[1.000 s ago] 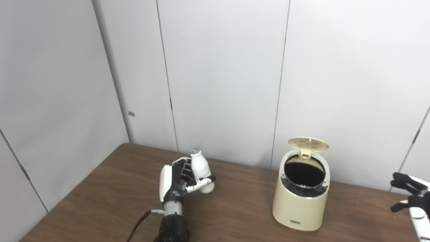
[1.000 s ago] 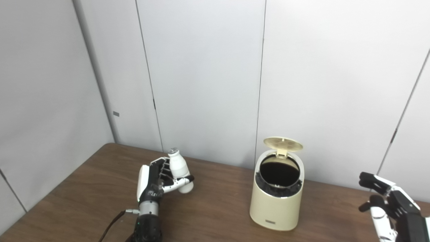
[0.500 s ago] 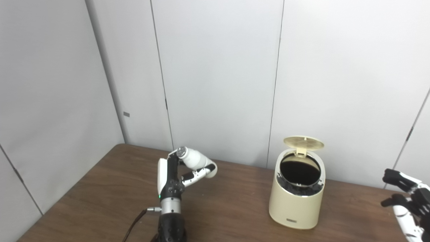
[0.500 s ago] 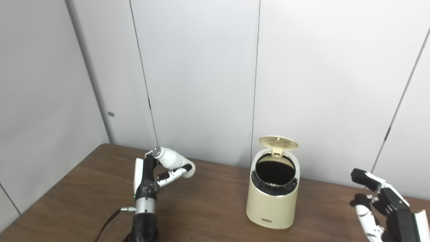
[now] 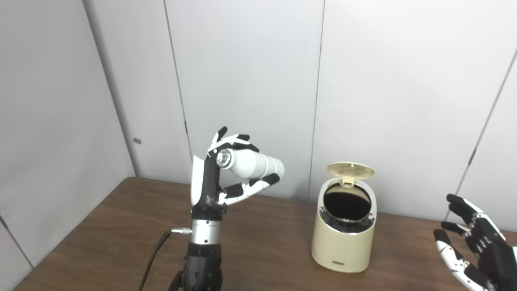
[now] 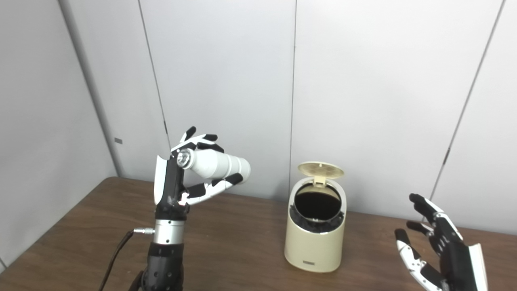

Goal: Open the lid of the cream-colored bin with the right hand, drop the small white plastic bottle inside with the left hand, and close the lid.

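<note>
a dark brown wooden table [image 5: 101,242] runs up to grey wall panels. the cream-colored bin [image 5: 343,246] stands on it toward the right, lid [image 5: 350,170] raised.

A brown wooden table [image 5: 101,242] fills the bottom of both views. Its top has dark wood lines running across it. Behind the table stands a wall of big pale grey panels [image 5: 246,81]. Thin dark lines run up and down between the panels. On the wall, to the left above the table's far corner, sits a small grey tag [image 5: 137,140]. The left part of the wall [image 5: 48,121] comes forward along the table's left edge.
</note>
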You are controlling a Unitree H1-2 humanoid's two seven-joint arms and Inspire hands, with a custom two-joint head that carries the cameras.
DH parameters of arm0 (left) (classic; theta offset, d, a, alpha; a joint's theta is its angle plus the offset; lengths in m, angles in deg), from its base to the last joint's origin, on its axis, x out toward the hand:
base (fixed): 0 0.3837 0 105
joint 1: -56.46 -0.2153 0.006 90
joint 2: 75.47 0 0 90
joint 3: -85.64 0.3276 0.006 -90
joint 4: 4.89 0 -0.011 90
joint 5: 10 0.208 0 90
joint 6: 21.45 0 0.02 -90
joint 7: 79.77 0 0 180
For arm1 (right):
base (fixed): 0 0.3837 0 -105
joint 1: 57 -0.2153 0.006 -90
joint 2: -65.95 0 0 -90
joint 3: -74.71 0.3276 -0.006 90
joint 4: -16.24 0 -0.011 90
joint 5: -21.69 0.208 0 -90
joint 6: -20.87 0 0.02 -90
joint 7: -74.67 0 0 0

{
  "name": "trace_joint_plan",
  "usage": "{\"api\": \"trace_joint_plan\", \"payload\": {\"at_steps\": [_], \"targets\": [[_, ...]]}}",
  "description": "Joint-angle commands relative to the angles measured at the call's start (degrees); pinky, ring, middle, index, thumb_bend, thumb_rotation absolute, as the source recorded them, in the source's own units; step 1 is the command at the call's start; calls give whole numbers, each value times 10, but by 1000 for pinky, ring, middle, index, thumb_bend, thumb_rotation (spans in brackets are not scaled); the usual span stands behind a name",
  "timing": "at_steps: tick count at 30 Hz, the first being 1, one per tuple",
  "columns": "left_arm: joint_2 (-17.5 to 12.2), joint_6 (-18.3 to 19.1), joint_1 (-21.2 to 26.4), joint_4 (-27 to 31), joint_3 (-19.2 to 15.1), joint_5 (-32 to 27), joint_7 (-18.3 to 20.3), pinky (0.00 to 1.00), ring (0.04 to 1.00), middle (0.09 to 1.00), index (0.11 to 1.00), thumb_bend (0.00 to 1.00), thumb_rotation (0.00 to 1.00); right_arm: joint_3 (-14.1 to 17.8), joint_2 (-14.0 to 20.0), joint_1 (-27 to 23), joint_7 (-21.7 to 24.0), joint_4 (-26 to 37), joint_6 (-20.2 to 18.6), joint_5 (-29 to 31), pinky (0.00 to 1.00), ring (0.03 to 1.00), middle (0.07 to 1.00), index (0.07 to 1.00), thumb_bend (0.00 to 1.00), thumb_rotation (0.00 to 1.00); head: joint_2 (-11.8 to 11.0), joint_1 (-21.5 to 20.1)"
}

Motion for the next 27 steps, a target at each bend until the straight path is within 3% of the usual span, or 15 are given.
{"api": "trace_joint_plan", "payload": {"at_steps": [1,3,6,12,16,20,24,27], "targets": [[-3,-32,31,15,4,27,-4,993,710,504,456,523,0,0,-2,-15,-11,5,26,-7,783,887,882,826,0,0,-2,-6],[-2,-43,37,11,9,42,-5,999,704,482,483,523,0,1,-2,-16,-17,-6,33,-14,860,917,906,850,0,0,-2,-15],[-2,-61,43,6,20,73,-10,1000,711,466,507,522,0,5,6,-18,-27,-46,73,-16,931,944,927,875,0,0,-2,-26],[-10,-69,57,-10,56,112,-38,1000,716,460,511,522,0,13,21,-29,-38,-143,157,-2,929,940,925,873,0,0,-13,-60],[-25,-69,67,-27,86,127,-65,1000,716,465,504,523,0,14,23,-41,-49,-203,205,-4,899,926,912,860,51,1,-18,-93],[-35,-69,76,-47,109,126,-82,1000,716,471,497,524,0,6,28,-51,-76,-242,244,-19,842,889,882,843,117,386,-16,-114],[-49,-69,85,-75,131,125,-104,1000,725,473,495,524,0,-16,37,-59,-116,-261,247,-35,821,867,859,829,157,586,-14,-139],[-60,-69,93,-92,146,125,-121,1000,727,474,494,524,0,-28,40,-61,-138,-265,247,-45,812,862,853,827,174,634,-12,-152]]}}
